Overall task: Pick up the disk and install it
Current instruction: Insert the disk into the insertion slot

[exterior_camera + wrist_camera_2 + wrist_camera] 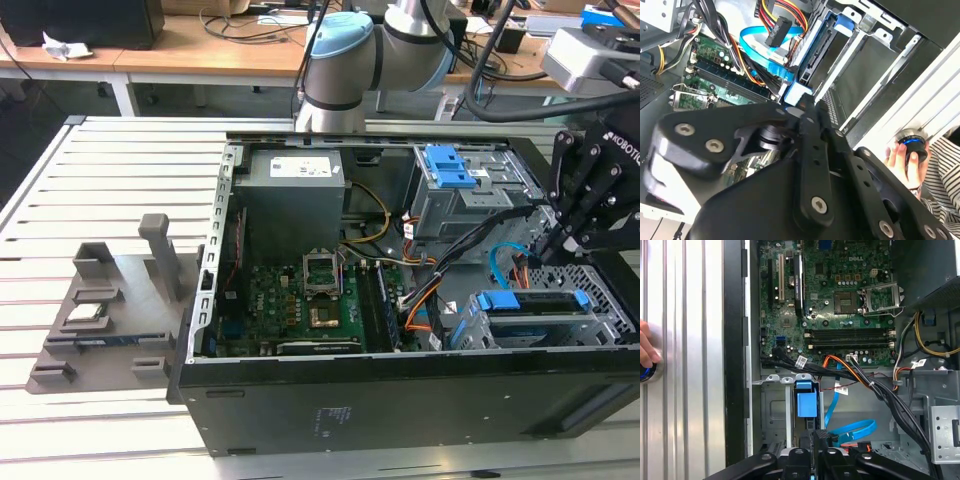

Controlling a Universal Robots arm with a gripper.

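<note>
— Black linkage of our gripper [806, 107] sits closest to us. How do we read its fingers?

— Drawn together to a narrow tip, and we see nothing between them. In the first wrist view the gripper [820, 436] shows the same closed point.

— And the disk?

— Just ahead of the fingertips. We see the disk [807, 402] by its bright blue bracket, sitting down in the grey metal cage [771, 407] and not in our grasp. In the second wrist view the disk [799, 93] has its blue tab right at the tips; we cannot tell whether they touch.

— From the exterior view?

— The gripper [548, 245] hangs over the open computer case [400, 410], with the disk [530, 300] just below the fingers inside the cage [600, 325].

— What else lies near the fingers?

— A flat blue cable [855, 429] loops just beside them. The green motherboard [840, 300] lies further beyond the tips. Well away from the fingers, outside the case, a person's hand [900, 157] rests on a round button [912, 140] with a blue ring.
</note>
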